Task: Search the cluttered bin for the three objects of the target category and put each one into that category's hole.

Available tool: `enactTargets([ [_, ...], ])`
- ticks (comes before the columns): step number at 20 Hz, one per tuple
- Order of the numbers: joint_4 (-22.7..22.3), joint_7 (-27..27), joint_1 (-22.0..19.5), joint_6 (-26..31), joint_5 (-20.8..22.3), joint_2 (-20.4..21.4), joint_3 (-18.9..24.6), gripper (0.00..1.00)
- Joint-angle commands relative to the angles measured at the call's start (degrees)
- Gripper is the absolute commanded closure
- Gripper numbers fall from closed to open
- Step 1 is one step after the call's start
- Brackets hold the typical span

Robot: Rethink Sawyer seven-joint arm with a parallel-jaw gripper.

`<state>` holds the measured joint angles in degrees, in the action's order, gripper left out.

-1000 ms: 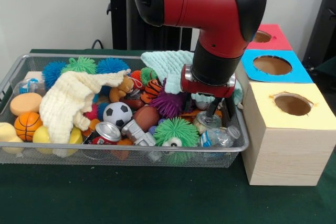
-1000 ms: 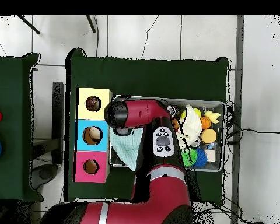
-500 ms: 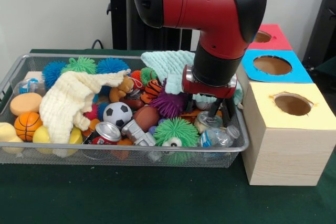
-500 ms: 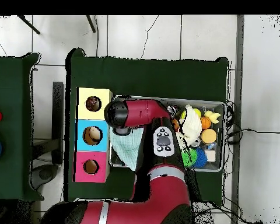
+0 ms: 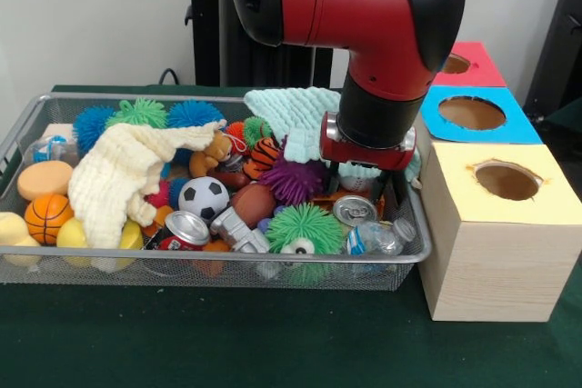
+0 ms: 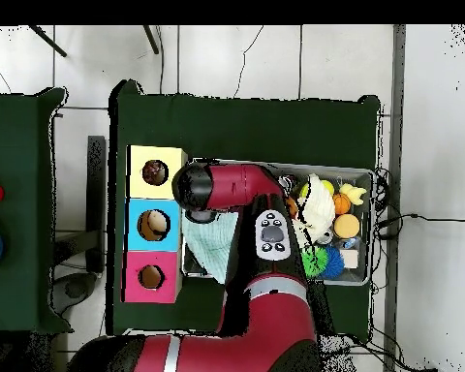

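The cluttered bin (image 5: 227,261), a long silver wire-mesh basket, holds balls, spiky toys, cloths, cans and a bottle. It also shows in the overhead view (image 6: 370,176). My gripper (image 5: 377,195) hangs under the red arm at the bin's right end, just above and behind a silver can (image 5: 355,210) whose top faces the camera. I cannot tell whether it holds the can. In the overhead view the arm (image 6: 227,186) hides the gripper. Three wooden boxes with holes stand right of the bin: yellow top (image 5: 546,190), blue top (image 5: 516,124), red top (image 5: 482,68).
A red can (image 5: 185,229), a crushed silver can (image 5: 238,230) and a clear plastic bottle (image 5: 380,238) lie at the bin's front. A cream cloth (image 5: 118,174) and a mint cloth (image 5: 296,120) drape over toys. A football (image 5: 203,197) sits mid-bin.
The gripper has stayed at the same height over the silver can and shifted slightly right. The can's top now shows more fully. The other things have not moved.
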<state>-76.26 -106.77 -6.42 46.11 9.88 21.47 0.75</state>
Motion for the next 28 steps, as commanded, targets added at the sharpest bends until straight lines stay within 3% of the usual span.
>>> enactTargets([
  [1,3.10,-3.66,-0.48,3.72,-1.94,-3.14,4.06,0.00],
  [10,8.02,-5.71,0.55,-0.48,-0.90,-7.58,3.07,0.00],
  [13,7.81,-6.40,0.83,-1.20,-1.09,-7.83,2.96,0.00],
  [28,12.74,-8.57,2.47,-2.42,-2.40,-12.17,3.18,0.00],
])
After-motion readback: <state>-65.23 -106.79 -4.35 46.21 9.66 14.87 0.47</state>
